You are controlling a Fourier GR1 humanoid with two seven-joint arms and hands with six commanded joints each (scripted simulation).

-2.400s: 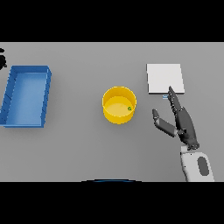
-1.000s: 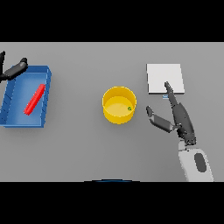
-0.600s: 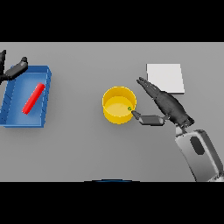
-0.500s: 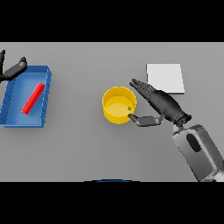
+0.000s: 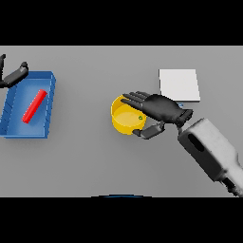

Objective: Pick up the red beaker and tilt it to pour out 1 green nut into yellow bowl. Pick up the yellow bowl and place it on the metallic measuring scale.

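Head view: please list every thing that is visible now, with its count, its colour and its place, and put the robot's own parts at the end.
Round yellow bowl: one, yellow, middle of the table, under the right hand's fingers.
Small green nut: one, green, inside the bowl near its right wall.
Red cylindrical beaker: one, red, lying on its side in the blue tray.
Rectangular blue tray: one, blue, left side of the table.
Flat metallic measuring scale: one, pale grey, upper right, behind the right hand.
Grey table: one, grey, under everything.
Left hand: one, dark, left edge, beside the tray's far corner, holding nothing.
Right hand: one, dark, at the bowl's right side, fingers over the rim, thumb below.
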